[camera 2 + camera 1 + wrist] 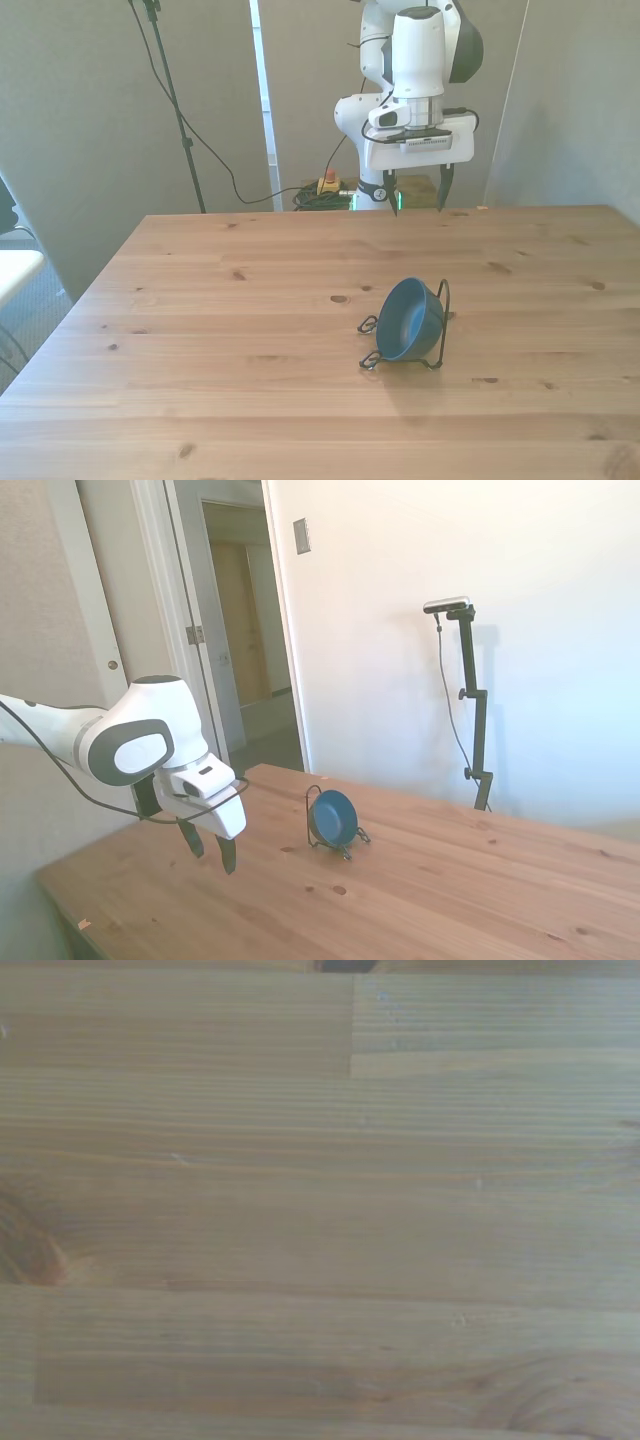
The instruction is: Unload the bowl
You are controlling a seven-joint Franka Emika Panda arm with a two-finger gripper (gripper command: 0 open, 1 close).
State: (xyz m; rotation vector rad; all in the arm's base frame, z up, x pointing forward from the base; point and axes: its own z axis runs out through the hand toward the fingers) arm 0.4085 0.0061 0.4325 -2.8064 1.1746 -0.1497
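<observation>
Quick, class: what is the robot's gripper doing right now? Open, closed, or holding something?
Gripper: open, holding nothing, above the table and apart from the blue bowl, which stands on edge in its wire rack.

bright, even daylight washes out the side view's white wall (520, 630), shadows stay soft, and the wrist view's worktop (320, 1220) grain is slightly blurred

White arm (130, 742) with rounded glossy shells and dark grey joint caps, a thin black cable looped beside it, and a white claw (418, 196) with dark fingers.
</observation>
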